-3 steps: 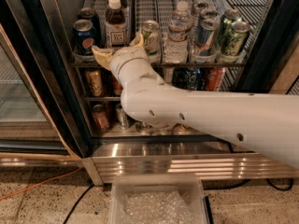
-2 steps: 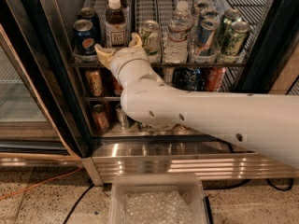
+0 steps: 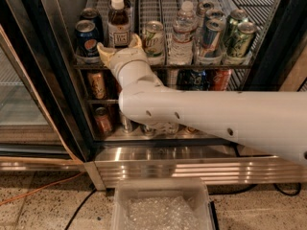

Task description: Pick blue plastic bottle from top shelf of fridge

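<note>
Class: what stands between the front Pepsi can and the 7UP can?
The blue plastic bottle, on the top shelf; the open gripper sits before its base. Camera view.

light warm, fairly dim | glare on steel base panel (image 3: pixel 192 163) | gripper (image 3: pixel 120 49) bright at top shelf (image 3: pixel 206 66) front | lower racks (image 3: pixel 98 101) shadowed

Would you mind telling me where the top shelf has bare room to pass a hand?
Bare rack shows in the lane behind the green can, between the blue plastic bottle and the water bottle, and at the far right back of the top shelf. The front row is crowded; the open gripper sits before the blue plastic bottle.
</note>
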Available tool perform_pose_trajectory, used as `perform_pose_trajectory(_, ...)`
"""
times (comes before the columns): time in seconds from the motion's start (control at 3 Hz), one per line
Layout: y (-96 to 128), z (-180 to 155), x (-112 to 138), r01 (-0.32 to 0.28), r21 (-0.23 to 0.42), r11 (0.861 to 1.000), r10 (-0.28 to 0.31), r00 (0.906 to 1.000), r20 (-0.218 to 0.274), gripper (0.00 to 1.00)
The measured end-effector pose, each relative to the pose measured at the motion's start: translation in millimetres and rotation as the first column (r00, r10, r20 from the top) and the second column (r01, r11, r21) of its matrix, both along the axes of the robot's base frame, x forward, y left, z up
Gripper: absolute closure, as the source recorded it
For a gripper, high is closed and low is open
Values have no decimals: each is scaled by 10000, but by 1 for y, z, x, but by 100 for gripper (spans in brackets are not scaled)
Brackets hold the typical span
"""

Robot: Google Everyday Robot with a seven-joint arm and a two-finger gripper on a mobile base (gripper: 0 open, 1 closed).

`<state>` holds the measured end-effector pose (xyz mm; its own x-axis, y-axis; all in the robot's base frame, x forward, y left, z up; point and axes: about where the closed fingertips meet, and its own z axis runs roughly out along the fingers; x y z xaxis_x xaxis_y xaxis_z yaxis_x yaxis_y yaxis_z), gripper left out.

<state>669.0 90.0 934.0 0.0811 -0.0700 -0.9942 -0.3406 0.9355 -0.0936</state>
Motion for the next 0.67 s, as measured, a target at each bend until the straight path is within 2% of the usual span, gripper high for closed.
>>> perform_pose_trajectory(0.67,-10,3,27,590,193,9981,-592,9982,137,41)
